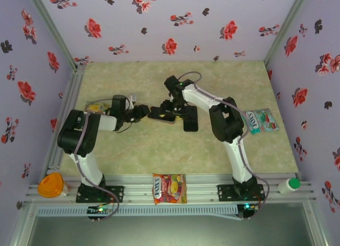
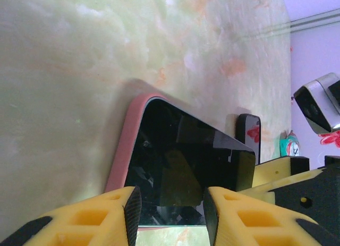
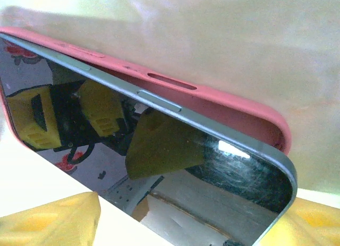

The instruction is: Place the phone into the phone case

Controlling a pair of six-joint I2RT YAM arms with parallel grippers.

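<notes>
1. My left hand (image 2: 172,214): part open, fingers straddling the near end of the phone (image 2: 180,166). Can't tell if they actually pinch it.
2. My right hand (image 3: 183,225): fingers spread wide, holding nothing, phone corner just ahead of them.
3. Phone lies in the pink phone case (image 3: 212,100) on the bench (image 2: 79,54). The edge by my right hand rides above the lip, so it looks unseated.
4. My call: left pins the case, right presses that edge straight down, corner first. No sideways shove.
</notes>
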